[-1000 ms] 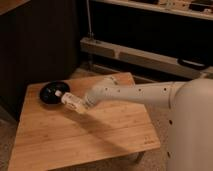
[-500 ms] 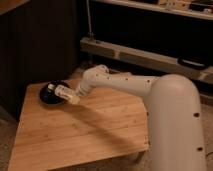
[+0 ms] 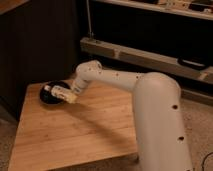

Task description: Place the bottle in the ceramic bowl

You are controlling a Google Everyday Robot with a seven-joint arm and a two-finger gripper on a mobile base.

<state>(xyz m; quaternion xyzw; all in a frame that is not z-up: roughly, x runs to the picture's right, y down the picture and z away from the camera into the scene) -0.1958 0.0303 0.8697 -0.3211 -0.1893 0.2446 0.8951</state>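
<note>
The black ceramic bowl [image 3: 49, 97] sits at the far left corner of the wooden table [image 3: 75, 132]. My gripper [image 3: 69, 95] is at the bowl's right rim, at the end of the white arm [image 3: 115, 80] that reaches in from the right. It is opening to let go of the bottle [image 3: 59, 92], which lies roughly level and points left over the bowl, cap end toward the bowl's far left side. Whether the bottle touches the bowl cannot be told. The bottle and gripper hide part of the bowl.
A dark cabinet wall [image 3: 40, 45] stands behind and left of the table. A metal shelf rail [image 3: 145, 55] runs along the back right. My robot's white body [image 3: 160, 130] stands at the table's right edge. The floor [image 3: 200, 125] is speckled.
My arm has swung left and a little away, carrying the bottle further over the bowl. The bowl has not moved.
</note>
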